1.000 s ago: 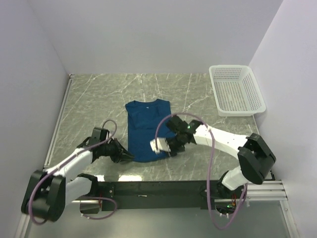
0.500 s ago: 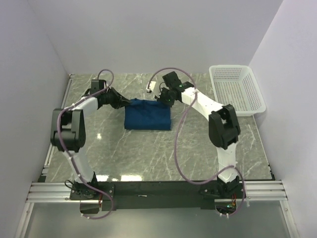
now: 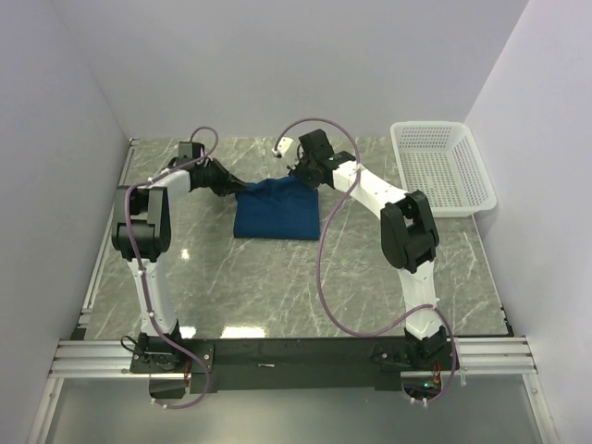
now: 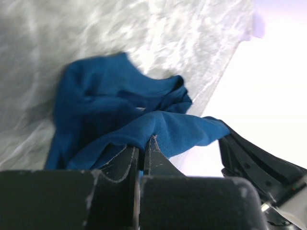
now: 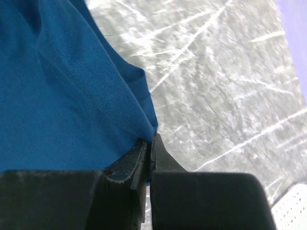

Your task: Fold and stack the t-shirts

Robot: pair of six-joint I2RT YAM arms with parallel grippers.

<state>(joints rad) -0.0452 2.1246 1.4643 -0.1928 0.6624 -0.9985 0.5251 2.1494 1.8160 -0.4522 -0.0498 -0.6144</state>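
Note:
A dark blue t-shirt (image 3: pixel 276 212) lies folded over on itself at the middle back of the marble table; its print does not show. My left gripper (image 3: pixel 239 188) is shut on the shirt's far left corner, and in the left wrist view the blue cloth (image 4: pixel 158 129) is pinched between the closed jaws (image 4: pixel 143 143). My right gripper (image 3: pixel 303 178) is shut on the far right corner, with the fabric edge (image 5: pixel 96 96) caught in its tips (image 5: pixel 149 143). Both arms reach far across the table.
A white mesh basket (image 3: pixel 440 167) stands at the back right against the wall. White walls close in the left, back and right sides. The table's marble top (image 3: pixel 277 287) stretches bare from the shirt to the arm bases.
Both grippers have carried the shirt's near hem from the front of the table up and over to the back, folding the shirt in half. In the last half second they moved slightly farther back.

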